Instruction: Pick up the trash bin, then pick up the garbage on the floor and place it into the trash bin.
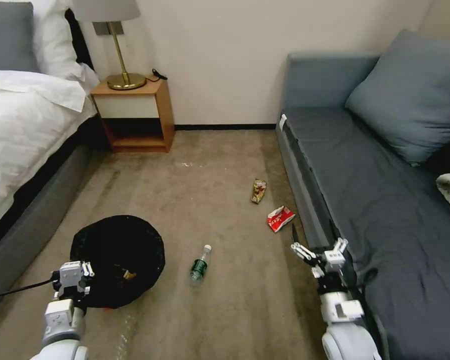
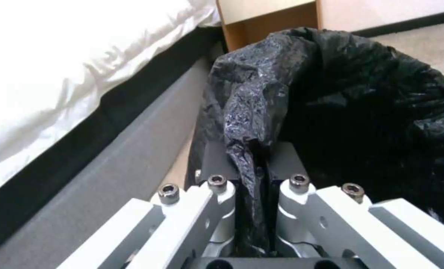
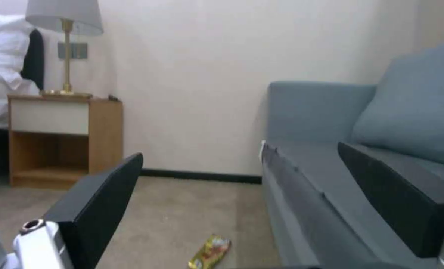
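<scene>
While the left gripper [image 2: 254, 175] pinches the trash bin [image 1: 117, 260] by its crinkly liner rim, a slippery hold, 3 light pieces lie rightward: bottle [image 1: 200, 265], yellow-green wrapper [image 1: 258, 190], red-white wrapper [image 1: 280, 218] ahead of the wide-open, empty right gripper [image 1: 319, 250].

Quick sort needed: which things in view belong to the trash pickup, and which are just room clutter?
Job:
- round trash bin lined with a crinkly black bag, rim clamped by the left gripper
- clear bottle with green label
- red-white wrapper
- yellow-green wrapper
- right gripper, open by the sofa edge

Clutter:
- brass lamp
- wooden nightstand
- white bed
- grey-blue sofa
</scene>
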You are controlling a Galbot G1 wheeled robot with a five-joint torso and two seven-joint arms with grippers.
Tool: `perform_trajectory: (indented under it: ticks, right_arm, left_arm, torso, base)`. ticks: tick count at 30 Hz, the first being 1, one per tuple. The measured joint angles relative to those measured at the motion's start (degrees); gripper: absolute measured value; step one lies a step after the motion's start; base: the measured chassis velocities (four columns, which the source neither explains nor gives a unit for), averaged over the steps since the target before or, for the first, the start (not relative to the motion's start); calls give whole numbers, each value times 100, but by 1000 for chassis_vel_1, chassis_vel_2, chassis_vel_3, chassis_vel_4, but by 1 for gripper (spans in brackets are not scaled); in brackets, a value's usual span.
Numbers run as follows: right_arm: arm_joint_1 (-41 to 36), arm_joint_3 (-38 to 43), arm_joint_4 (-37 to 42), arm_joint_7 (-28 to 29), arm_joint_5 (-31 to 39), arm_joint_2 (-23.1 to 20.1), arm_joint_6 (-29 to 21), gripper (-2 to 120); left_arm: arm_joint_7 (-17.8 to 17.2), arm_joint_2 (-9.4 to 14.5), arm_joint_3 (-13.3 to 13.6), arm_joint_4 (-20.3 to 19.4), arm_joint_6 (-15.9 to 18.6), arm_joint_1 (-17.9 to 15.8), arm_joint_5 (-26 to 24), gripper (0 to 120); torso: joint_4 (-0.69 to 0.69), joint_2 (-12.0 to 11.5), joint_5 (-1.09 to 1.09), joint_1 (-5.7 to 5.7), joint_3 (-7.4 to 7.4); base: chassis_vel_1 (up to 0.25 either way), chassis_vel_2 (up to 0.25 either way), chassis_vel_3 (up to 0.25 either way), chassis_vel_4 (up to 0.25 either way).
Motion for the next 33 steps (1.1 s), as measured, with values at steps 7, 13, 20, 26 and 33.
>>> perform_trajectory:
  ticks: [7, 13, 20, 26, 33]
  right_arm:
    - [73, -102, -55, -89, -92, 29, 61, 100]
    - [153, -202, -57, -162, -153, 12, 29, 100]
    - [271, -379, -139, -249, -235, 17, 0, 100]
    - [327, -431, -189, -272, -247, -28, -2, 100]
    - [557, -791, -225, -274, -150, -373, -261, 100]
  left_arm:
    - [-3, 43, -7, -17, -41, 54, -23, 7]
    - [-8, 88, -34, -14, -78, 82, -80, 7]
    - [-13, 73, -33, 24, -123, 87, -91, 7]
    - [-13, 71, -32, 18, -124, 72, -87, 7]
    - [-15, 35, -20, 22, -124, 58, -53, 7]
  torso:
    - [1, 0, 0, 0, 0]
    - [2, 0, 0, -1, 0]
    - [0, 0, 0, 0, 1]
    - [1, 0, 2, -1, 1]
    - [0, 0, 0, -1, 1]
  base:
    - [0, 0, 0, 0]
    - [-63, 63, 60, -64]
    - [-196, 165, 200, -180]
    - [-230, 232, 224, -218]
    - [-157, 137, 151, -165]
